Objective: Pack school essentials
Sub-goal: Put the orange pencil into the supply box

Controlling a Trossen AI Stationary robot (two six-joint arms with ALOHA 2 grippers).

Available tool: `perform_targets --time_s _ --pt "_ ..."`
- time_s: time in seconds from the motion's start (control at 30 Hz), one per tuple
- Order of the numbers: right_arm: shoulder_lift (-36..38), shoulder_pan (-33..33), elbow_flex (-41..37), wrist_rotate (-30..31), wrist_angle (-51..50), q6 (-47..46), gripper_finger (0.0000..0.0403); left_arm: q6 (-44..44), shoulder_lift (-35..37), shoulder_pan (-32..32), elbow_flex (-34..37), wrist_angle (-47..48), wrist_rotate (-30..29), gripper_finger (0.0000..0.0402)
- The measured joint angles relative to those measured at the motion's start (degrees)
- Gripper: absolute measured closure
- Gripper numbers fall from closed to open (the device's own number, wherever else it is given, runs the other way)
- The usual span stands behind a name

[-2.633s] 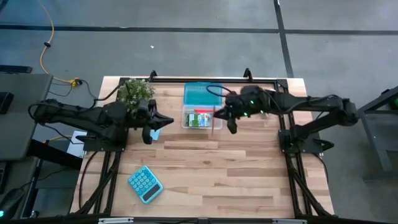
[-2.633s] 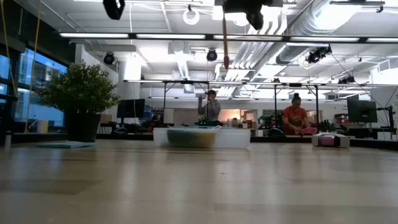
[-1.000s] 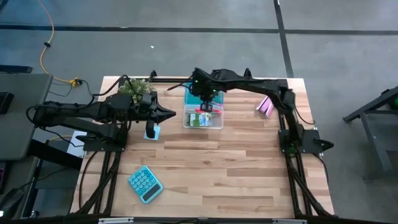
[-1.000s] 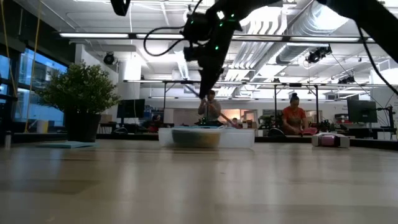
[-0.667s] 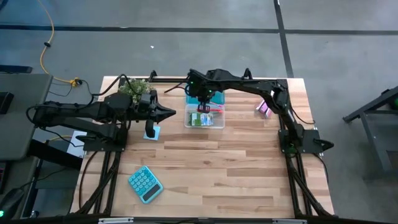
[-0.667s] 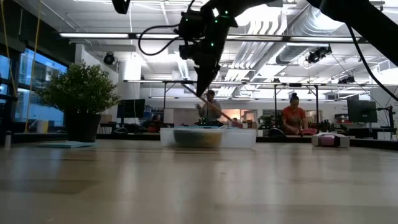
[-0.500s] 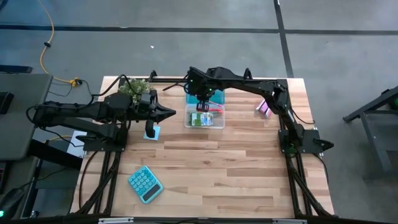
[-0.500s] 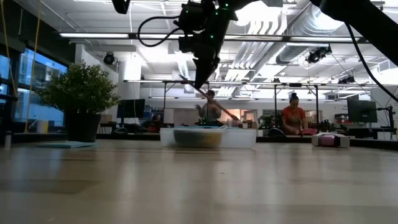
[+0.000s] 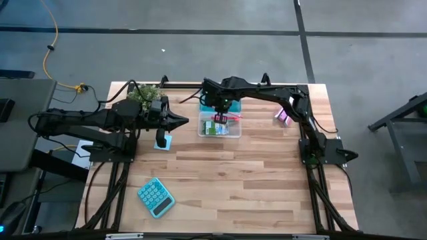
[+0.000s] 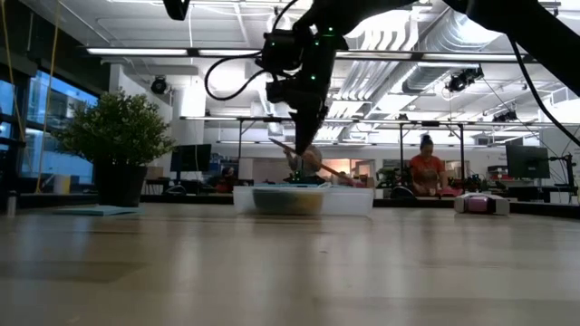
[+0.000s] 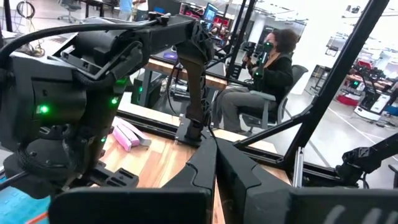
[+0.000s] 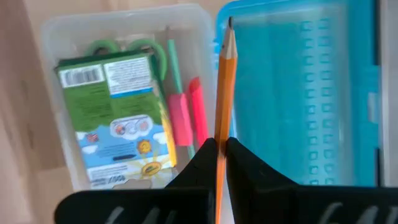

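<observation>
Gripping a thin pencil (image 12: 222, 81) between closed jaws, the right gripper (image 9: 219, 111) is hanging over the clear box (image 9: 219, 126), the pencil's tip pointing past the box's rim toward the teal lid (image 12: 298, 93). Inside the box are lying the crayon box (image 12: 121, 118), green-handled scissors (image 12: 124, 48), a teal pen (image 12: 173, 65) and a pink-red pen (image 12: 198, 112). Farther left, the left gripper (image 9: 179, 121) is hovering with jaws closed and empty, above the counter (image 9: 253, 187) near a light-blue note pad (image 9: 163, 142). A calculator (image 9: 155, 197) is sitting near the front; a potted plant (image 10: 116, 145) and seated people (image 10: 431, 170) are showing beyond
</observation>
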State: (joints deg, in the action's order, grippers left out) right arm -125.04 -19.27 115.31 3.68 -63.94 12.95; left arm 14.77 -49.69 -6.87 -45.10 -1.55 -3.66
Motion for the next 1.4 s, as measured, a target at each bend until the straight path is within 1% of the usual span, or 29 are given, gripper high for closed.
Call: perform_targets --time_s 0.1,0.4,0.53,0.63,0.7,0.8,0.87,1.07,1.23,1.4 --pt "0.01 -0.03 0.02 0.63 1.94 -0.03 0.0403 0.04 0.00 0.00 0.00 -0.02 0.00 0.0401" --pt "-1.02 -0.63 0.12 0.39 2.74 -1.65 0.0403 0.67 0.00 0.15 0.00 -0.02 0.02 0.0401" --pt "-1.11 -0.25 3.44 0.93 -0.99 -1.99 0.0402 0.64 0.00 0.15 0.00 -0.02 0.04 0.0402" --pt "-1.11 0.35 6.67 1.83 -1.56 -1.51 0.0402 0.18 0.00 0.15 0.00 -0.02 0.05 0.0401" --pt "-1.04 0.70 7.92 1.31 0.18 -1.97 0.0402 0.08 0.00 0.15 0.00 -0.02 0.05 0.0401" --pt "-1.15 0.96 8.04 -0.57 2.45 -2.69 0.0402 0.06 0.00 0.15 0.00 -0.01 0.07 0.0401" --pt "-2.14 0.95 8.04 -0.76 3.04 -2.73 0.0402 0.08 0.00 0.15 0.00 -0.02 0.13 0.0401" --pt "-6.03 0.44 8.00 -0.72 0.33 -2.52 0.0402 0.22 0.00 0.15 0.00 -0.02 0.27 0.0401" --pt "-6.45 -0.03 7.98 -0.67 1.20 -2.47 0.0402 0.65 0.00 0.15 0.00 -0.02 0.48 0.0401" --pt "-7.03 -0.95 7.98 -0.74 -1.61 -2.45 0.0402 0.65 0.00 0.17 0.00 0.00 0.48 0.0401"
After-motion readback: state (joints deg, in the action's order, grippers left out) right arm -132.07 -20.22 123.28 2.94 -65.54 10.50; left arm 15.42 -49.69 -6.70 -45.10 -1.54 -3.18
